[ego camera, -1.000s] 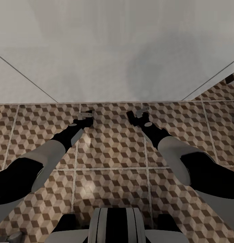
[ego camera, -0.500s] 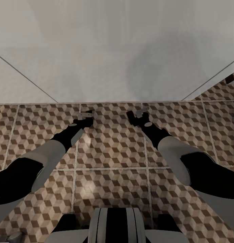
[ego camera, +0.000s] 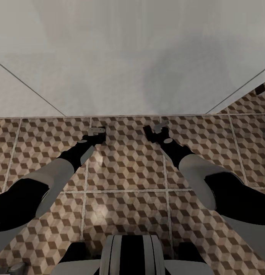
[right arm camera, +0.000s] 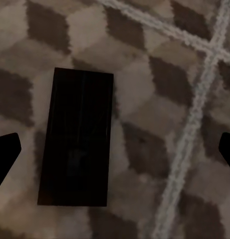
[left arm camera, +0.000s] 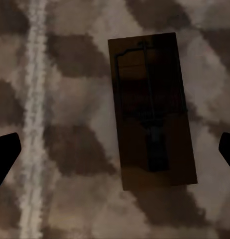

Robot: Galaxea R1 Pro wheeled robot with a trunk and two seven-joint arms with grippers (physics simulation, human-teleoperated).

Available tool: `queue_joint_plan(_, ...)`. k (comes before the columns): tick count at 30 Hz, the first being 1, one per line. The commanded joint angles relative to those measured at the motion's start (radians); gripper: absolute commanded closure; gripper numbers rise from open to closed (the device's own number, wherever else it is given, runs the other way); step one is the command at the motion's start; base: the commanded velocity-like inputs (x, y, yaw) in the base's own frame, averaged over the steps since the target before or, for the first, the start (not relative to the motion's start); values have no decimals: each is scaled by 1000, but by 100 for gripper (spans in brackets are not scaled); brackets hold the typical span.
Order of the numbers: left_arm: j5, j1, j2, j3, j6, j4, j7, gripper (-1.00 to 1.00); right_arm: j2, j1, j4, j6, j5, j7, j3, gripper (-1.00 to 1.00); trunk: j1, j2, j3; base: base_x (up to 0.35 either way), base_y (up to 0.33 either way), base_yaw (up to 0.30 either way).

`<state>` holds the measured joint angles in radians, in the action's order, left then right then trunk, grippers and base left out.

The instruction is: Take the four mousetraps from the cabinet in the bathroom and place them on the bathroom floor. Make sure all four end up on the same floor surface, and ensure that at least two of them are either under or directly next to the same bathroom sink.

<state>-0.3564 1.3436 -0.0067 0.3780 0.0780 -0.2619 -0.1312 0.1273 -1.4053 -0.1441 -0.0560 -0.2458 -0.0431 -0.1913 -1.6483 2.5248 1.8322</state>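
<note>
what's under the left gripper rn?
A mousetrap lies flat on the bathroom floor, between the open left gripper fingertips. The tile beneath the board is covered.

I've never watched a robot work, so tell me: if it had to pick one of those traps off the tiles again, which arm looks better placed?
Probably the left. Under the open left gripper its mousetrap lies nearer mid-gap; the right gripper, also open, has its mousetrap off toward one finger. Both lie flat on the bathroom floor.
</note>
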Motion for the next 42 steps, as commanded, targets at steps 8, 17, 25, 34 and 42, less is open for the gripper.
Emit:
queue_joint_plan(8, -9, 0, 1, 9, 5, -2, -7, -100, 0, -1, 2, -2, -6, -4, -3, -100, 0, 0, 0, 0, 0, 0)
queue_joint_plan(17, -9, 0, 1, 9, 5, -2, -7, -100, -1, 0, 1, -2, -6, -4, -3, -100, 0, 0, 0, -150, 0, 0)
queue_joint_plan(25, -9, 0, 1, 9, 5, -2, -7, -100, -1, 0, 2, -2, -6, -4, -3, -100, 0, 0, 0, -315, 0, 0)
queue_joint_plan(34, -9, 0, 1, 9, 5, -2, -7, -100, -1, 0, 2, -2, -6, -4, -3, -100, 0, 0, 0, -332, 0, 0)
queue_joint_plan(42, -9, 0, 1, 9, 5, -2, -7, -100, -1, 0, 2, -2, -6, -4, -3, -100, 0, 0, 0, -334, 0, 0)
